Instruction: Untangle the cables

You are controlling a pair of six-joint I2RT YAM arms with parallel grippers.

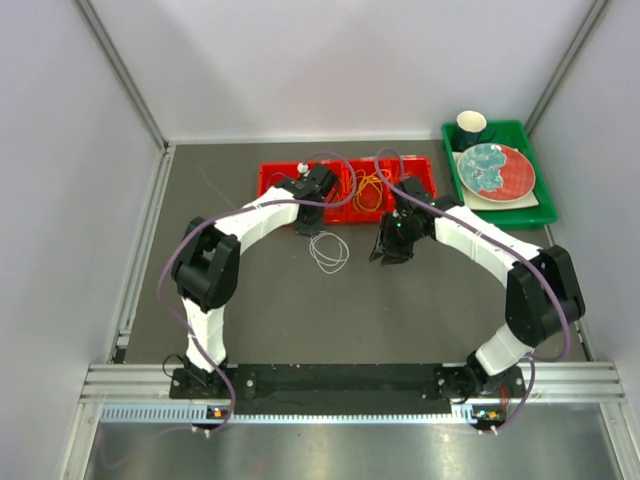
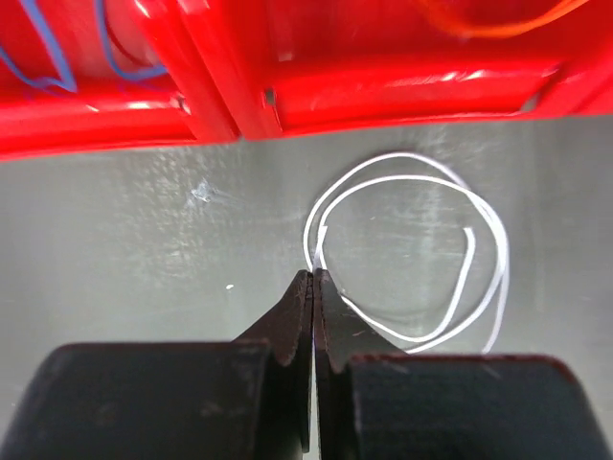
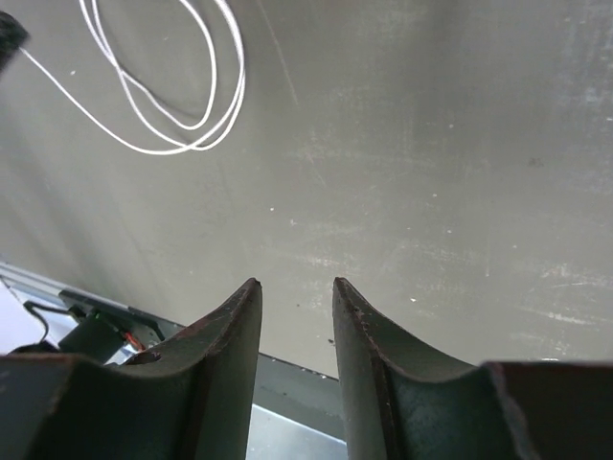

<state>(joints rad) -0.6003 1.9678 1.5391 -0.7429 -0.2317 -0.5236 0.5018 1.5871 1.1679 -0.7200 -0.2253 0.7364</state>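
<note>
White cable (image 1: pixel 328 251) is laid on the table (image 1: pixel 300 300) beside the red tray's (image 2: pixel 402 96) near edge, apart from the orange cable (image 1: pixel 370 190) inside, and pinched by the clenched left gripper (image 2: pixel 314 278), presumably for straightening. Right gripper (image 3: pixel 295 287) is held parted, empty.

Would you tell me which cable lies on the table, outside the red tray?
The white cable, looped on the table before the red tray; the orange cable lies inside it.
</note>
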